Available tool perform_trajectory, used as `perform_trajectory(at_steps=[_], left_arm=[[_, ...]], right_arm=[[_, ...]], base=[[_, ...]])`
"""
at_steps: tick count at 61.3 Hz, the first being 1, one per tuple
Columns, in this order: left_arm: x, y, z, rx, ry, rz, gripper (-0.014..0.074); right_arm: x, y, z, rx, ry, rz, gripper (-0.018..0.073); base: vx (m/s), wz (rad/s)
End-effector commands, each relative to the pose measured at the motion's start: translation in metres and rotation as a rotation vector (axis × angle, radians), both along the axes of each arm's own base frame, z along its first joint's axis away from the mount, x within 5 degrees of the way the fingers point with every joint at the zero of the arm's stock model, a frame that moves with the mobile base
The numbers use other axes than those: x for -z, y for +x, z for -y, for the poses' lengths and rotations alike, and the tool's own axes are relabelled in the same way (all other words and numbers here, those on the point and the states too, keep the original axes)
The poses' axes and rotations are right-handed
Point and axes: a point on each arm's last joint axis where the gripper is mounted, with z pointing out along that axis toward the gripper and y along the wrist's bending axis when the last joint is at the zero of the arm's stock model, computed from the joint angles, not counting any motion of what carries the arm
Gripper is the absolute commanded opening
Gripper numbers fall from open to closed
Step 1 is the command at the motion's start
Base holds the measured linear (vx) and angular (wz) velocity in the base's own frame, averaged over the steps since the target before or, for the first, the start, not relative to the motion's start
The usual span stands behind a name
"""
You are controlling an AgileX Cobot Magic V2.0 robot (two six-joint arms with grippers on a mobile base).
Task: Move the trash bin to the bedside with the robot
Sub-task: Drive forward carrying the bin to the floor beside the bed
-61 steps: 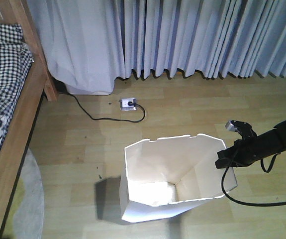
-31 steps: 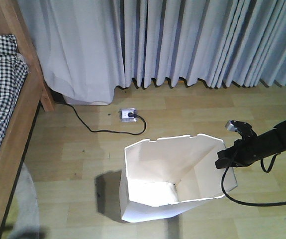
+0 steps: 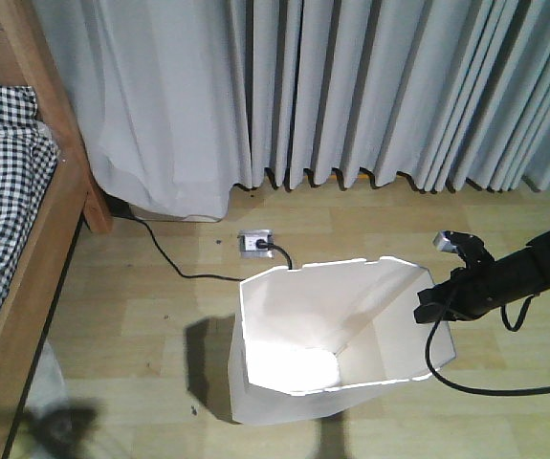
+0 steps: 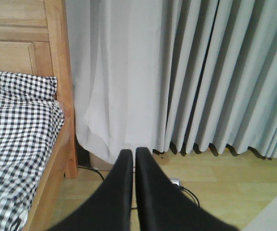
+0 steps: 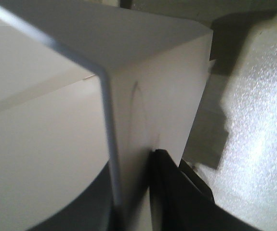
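The white trash bin (image 3: 294,316) stands on the wooden floor, its angular rim facing up and its inside cream. My right gripper (image 3: 426,306) on a thin black arm is shut on the bin's right rim. In the right wrist view the bin wall (image 5: 152,96) runs between the two fingers of that gripper (image 5: 128,197), with the black outer finger (image 5: 177,192) pressed against it. The bed's wooden side rail (image 3: 35,277) and checked bedding (image 3: 2,182) lie at the left, a gap of floor away from the bin. My left gripper (image 4: 134,156) is shut and empty, pointing at the curtain.
Grey curtains (image 3: 370,86) hang along the far wall. A white floor socket (image 3: 255,243) with a black cord (image 3: 174,268) lies just behind the bin. The bed post (image 4: 63,86) stands beside the curtain. A black cable (image 3: 466,387) trails from the right arm.
The whole view has moved forward toward the curtains: socket and bed post slid down the frame and the rug at lower left dropped partly out. Bin and right gripper keep their place in view.
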Motion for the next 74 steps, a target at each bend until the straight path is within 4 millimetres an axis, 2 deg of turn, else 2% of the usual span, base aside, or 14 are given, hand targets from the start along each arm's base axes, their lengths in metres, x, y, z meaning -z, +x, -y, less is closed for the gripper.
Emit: perform_trajectory(at_steps=[1, 74], left_arm=[[-0.0007, 0.0006, -0.0002, -0.003, -0.010, 0.065, -0.0006], [-0.0007, 0.0006, -0.0002, -0.003, -0.010, 0.065, -0.0006]], right_arm=[[-0.0413, 0.0113, -0.0105, 0.008, 0.194, 0.045, -0.0003], [-0.0413, 0.0113, -0.0105, 0.008, 0.194, 0.045, -0.0003]], base=[[0.18, 0.03], [0.14, -0.01]])
